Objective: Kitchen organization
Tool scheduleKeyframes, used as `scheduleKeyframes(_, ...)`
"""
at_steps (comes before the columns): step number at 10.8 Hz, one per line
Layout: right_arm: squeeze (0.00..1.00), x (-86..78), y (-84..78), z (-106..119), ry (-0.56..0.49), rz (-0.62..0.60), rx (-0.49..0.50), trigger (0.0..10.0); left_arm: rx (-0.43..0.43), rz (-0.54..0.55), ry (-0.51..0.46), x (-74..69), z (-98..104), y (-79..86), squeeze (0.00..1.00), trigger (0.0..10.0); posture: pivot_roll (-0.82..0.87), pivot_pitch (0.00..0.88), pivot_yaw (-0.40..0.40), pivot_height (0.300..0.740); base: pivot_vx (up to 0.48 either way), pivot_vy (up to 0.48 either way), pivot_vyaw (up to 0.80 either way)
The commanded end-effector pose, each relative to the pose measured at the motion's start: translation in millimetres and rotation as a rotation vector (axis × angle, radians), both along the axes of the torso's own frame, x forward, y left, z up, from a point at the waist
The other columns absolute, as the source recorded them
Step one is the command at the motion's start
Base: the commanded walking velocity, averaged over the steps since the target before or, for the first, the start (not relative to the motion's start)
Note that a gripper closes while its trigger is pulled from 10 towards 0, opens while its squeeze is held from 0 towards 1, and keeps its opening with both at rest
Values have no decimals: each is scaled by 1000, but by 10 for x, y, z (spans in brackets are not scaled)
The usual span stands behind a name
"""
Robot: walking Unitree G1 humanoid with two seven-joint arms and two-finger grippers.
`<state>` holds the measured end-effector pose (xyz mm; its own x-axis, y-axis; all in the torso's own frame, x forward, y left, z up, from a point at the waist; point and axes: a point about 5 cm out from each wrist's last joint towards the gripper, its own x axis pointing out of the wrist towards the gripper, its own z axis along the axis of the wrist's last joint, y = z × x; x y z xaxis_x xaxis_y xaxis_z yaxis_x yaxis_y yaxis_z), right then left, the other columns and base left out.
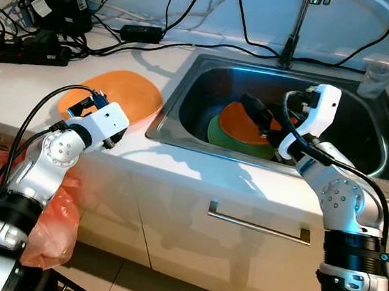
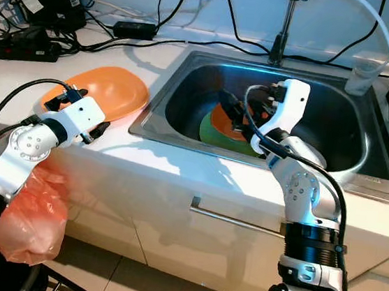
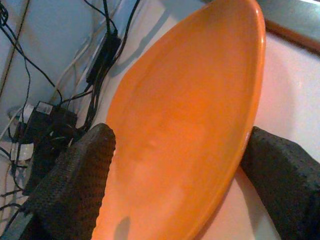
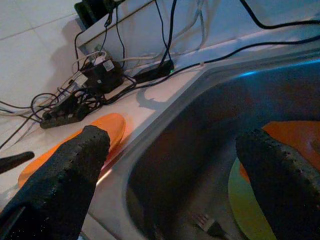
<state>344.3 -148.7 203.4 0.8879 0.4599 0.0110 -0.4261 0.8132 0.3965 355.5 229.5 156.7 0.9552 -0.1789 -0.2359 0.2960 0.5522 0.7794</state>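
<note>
Nearest, below the counter's front edge: an orange plastic bag (image 1: 48, 224) hangs by the L arm, next to a white cabinet front w/ a metal drawer handle (image 1: 259, 223).

On the white counter (image 1: 18, 90), near its front edge & left of the sink, lies an orange plate (image 1: 123, 90). Left gripper (image 3: 172, 182) sits at the plate's near rim, fingers (image 3: 75, 185) spread wide, one each side of the rim, not closed on it. Can't tell from the wrist view if the pads touch the plate.

Steel sink (image 1: 186, 99) is set into the counter to the right. Right gripper (image 1: 254, 114) reaches over the sink's front edge & hangs above the basin, fingers (image 4: 65, 170) apart, nothing between them. Below it on the basin floor: a second orange plate (image 2: 227, 120) stacked on a green plate (image 2: 213, 132), both toward the front of the basin. A fork (image 4: 207, 225) lies on the basin floor beside the green plate.

Far side: faucet (image 1: 295, 30) rises at the sink's back edge; a clear cup (image 1: 376, 78) stands at the sink's back right corner. At the counter's back left corner, a black power strip (image 1: 23, 47) w/ adapters & a tangle of black cables (image 1: 167, 16) running along the wall.
</note>
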Motion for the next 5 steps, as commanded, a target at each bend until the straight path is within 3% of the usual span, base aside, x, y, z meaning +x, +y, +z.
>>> scheduleKeyframes(1, 0, -27, 6, 38, -8, 5, 5, 10000, 52, 31, 70, -33, -139, 106, 0, 10000, 83, 0, 63, 740, 0, 0, 0)
scheduleKeyframes(2, 0, -41, 2, 39, -4, 4, 4, 10000, 110, 28, 88, -14, -174, 153, 0, 10000, 79, 0, 63, 740, 0, 0, 0)
scheduleKeyframes(4, 0, -48, -13, 46, 1, 1, -1, 10000, 131, 6, 120, 15, -204, 160, 0, 10000, 73, 0, 63, 740, 0, 0, 0)
scheduleKeyframes(5, 0, -45, -20, 55, 2, -3, -1, 10000, 163, -10, 122, 40, -200, 160, 0, 6745, 72, 0, 64, 740, 0, 0, 0)
